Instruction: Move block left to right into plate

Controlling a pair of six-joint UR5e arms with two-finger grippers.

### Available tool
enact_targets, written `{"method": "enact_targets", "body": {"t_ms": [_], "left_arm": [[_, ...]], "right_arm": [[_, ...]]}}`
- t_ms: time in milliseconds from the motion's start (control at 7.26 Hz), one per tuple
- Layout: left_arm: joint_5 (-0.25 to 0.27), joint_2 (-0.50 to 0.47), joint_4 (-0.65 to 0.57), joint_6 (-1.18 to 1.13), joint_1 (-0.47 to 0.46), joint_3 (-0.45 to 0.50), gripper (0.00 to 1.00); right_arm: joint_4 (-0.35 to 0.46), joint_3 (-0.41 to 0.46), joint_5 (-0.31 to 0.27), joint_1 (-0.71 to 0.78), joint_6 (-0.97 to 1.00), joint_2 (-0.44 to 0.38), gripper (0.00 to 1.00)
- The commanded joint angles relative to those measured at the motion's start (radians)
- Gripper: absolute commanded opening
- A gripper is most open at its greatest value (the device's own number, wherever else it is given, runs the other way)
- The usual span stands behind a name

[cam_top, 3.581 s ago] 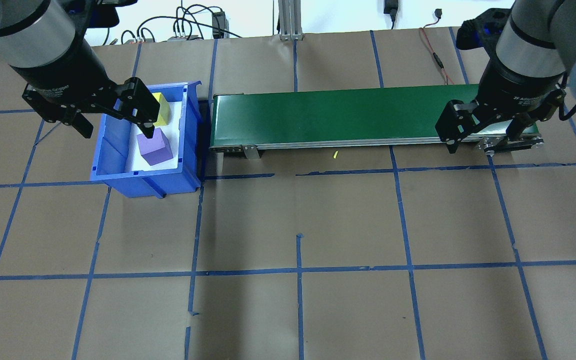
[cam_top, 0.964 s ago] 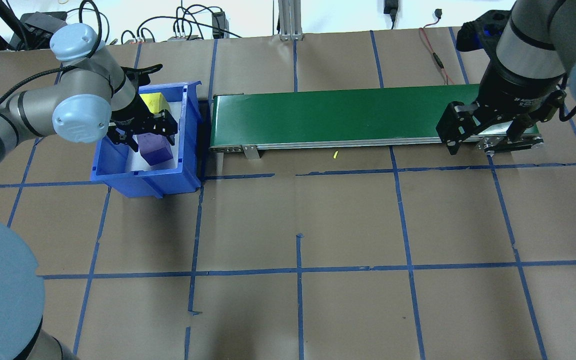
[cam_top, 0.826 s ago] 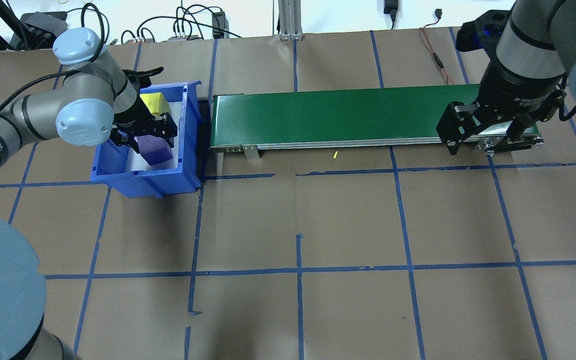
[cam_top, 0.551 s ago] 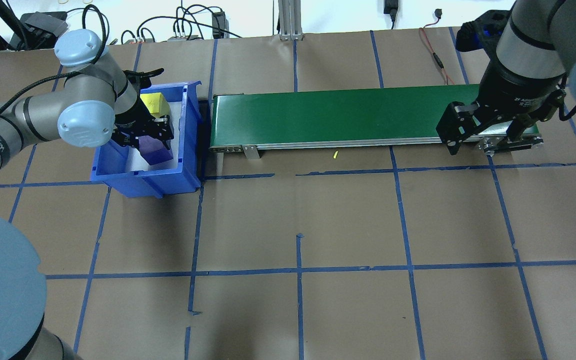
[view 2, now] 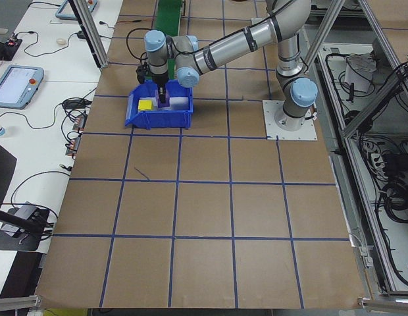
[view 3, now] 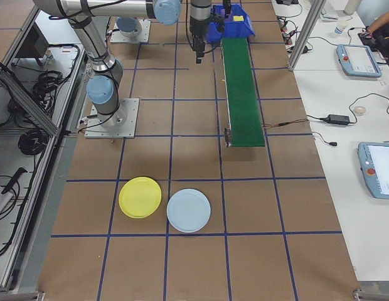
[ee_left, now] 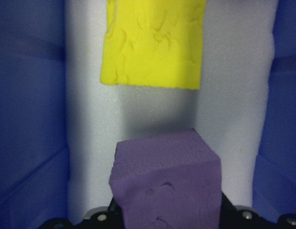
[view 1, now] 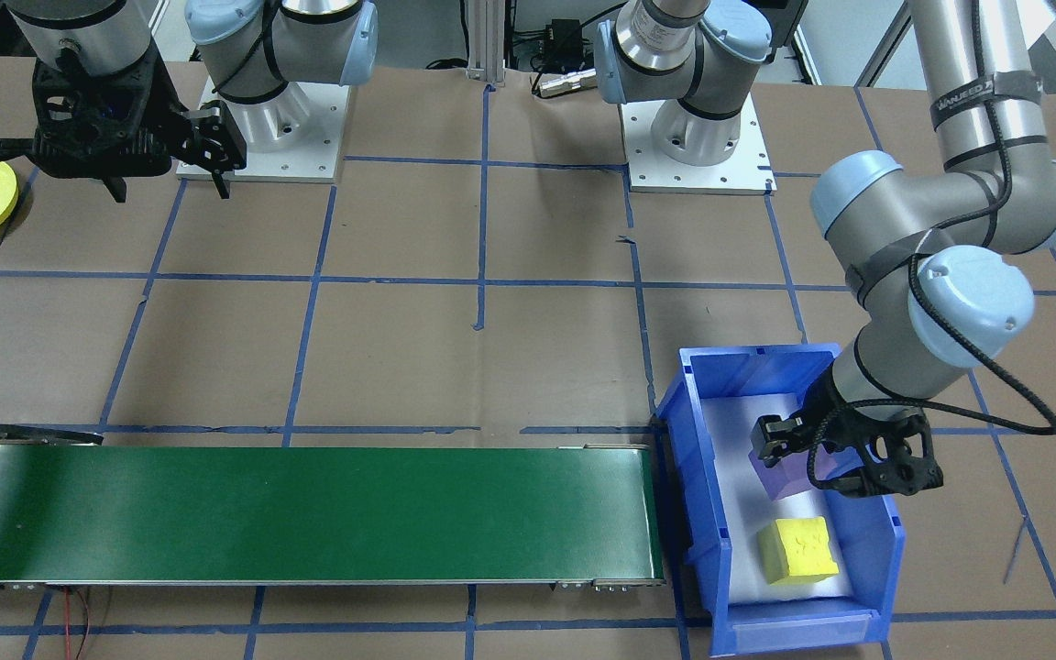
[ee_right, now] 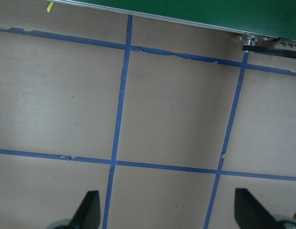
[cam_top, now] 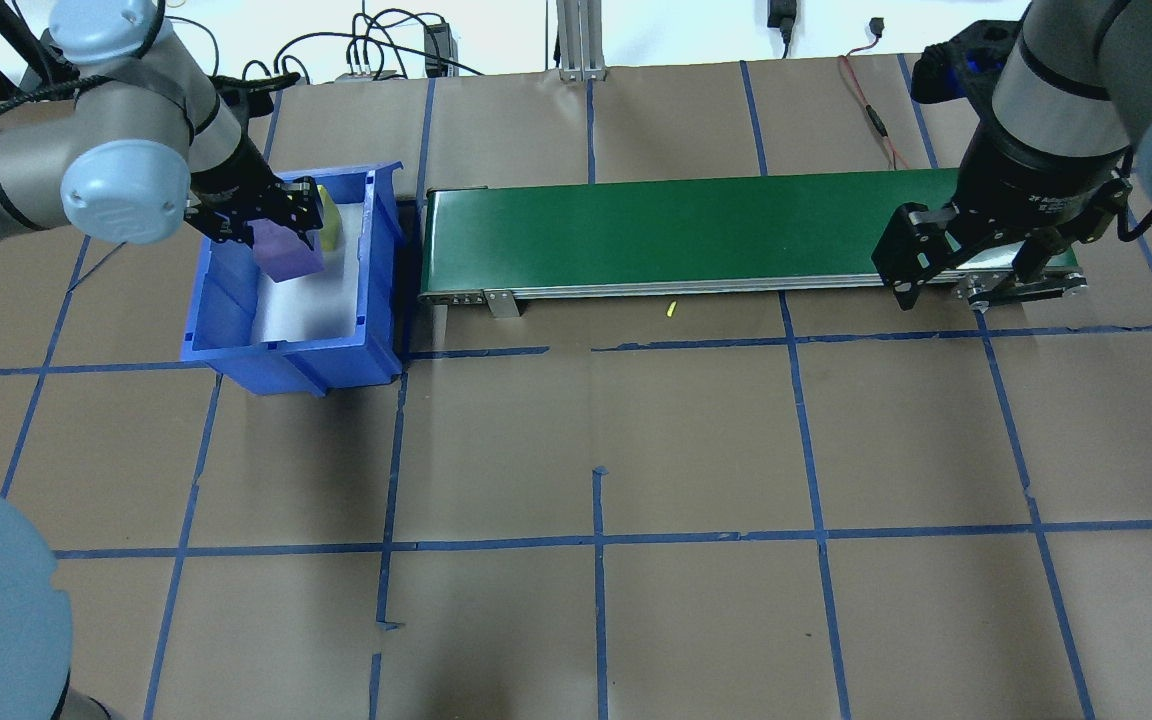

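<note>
Purple foam block (ee_left: 167,183), dented surface

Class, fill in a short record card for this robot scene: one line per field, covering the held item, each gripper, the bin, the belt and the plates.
held item: purple block, gripped by the left gripper and raised above the bin floor
left gripper: shut on the purple block
right gripper: open, empty, above the table near the belt's end
bin: blue bin, yellow block lying inside on white foam
belt: green conveyor belt, nothing on it, beside the bin
plates: yellow plate and light blue plate, side by side on the table past the belt's far end
</note>
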Motion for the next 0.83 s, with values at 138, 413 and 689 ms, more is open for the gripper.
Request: {"method": "enact_targets", "body": {"t_ms": [138,413,689], "left_arm": [[-0.01,0.029,-0.087,-0.001,-0.084,0.146,0.32],[-0.041,0.015,-0.085,-0.013,-0.175,0.158,0.32],[-0.041,-0.059,0.003,-0.013,-0.25,0.154,0.32]], "right_arm": [[0.009,0.002,0.001,-0.002,-0.001,0.002,1.0],[0.007,0.002,0.001,-0.002,-0.001,0.002,1.0],[0.002,0.003,0.0,-0.003,-0.005,0.002,1.0]]}}
